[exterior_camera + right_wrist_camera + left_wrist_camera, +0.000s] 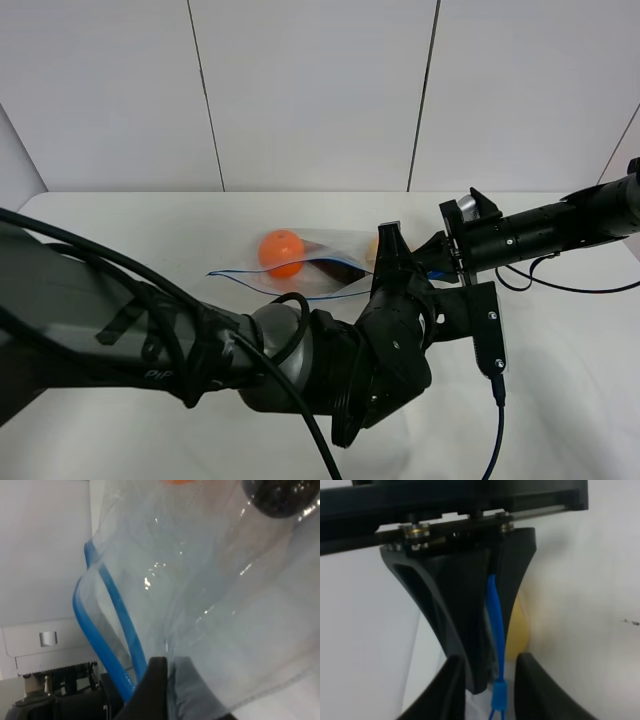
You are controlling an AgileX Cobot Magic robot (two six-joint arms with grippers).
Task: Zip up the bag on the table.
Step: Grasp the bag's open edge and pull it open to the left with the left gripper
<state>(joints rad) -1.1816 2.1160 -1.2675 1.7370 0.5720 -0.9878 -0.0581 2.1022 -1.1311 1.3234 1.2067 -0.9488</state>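
Bag (312,272) is laid flat on the tabletop (150,235) and stretches away from both claws, toward the left of the high view. An orange fruit (282,252) is seen through the plastic, further along the bag than both claws.

Left claw (490,659): the fingertips are set apart, partly spread. The blue zipper strip (494,610) is passed through the gap, and a thicker blue lump of the strip sits between the two fingertips. No pad contact can be made out, so nothing is taken as gripped. Judged: the strip is straddled so that a pinch and a slide along the track can be made from here.

Right claw (171,680): clenched on the bag, with the strip and clear film pinched between its fingers. It is placed just beyond the left claw's fingertips, nose to nose with them. Judged: this end is held as an anchor, so the bag is kept taut and is not dragged when the track is pressed. A yellow fruit (518,630) is seen inside the bag, just beside the right claw's fingers.

Past the right claw's grip, the two blue tracks are seen bowed apart in the right wrist view. The mouth is judged unsealed there.
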